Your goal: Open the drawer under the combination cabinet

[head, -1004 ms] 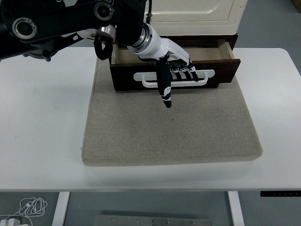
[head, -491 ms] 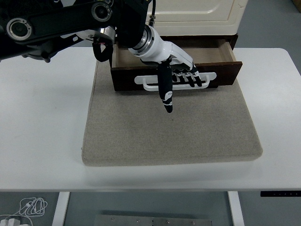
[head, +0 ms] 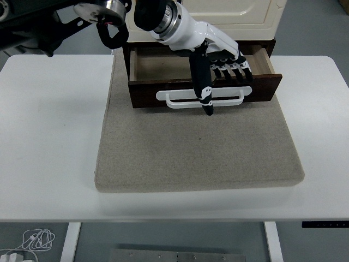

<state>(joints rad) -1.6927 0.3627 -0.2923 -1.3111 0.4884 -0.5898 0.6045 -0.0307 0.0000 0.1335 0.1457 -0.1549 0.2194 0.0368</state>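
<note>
In the upper middle of the frame the drawer [head: 204,82] stands pulled out from under the cream combination cabinet [head: 229,13], its inside bare, on a grey mat [head: 196,153] over the white tabletop [head: 49,136]. The left hand [head: 218,57] hovers above the drawer front, fingers loosely spread, grasping nothing, one finger crossing the white handle [head: 204,98]. The pull looks finished; next, lift the hand clear without snagging the handle.

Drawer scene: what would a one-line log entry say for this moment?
drawer: pulled open, looks empty | left hand: above the drawer, off the white handle, holding nothing | right arm: unseen | base: grey mat
</note>
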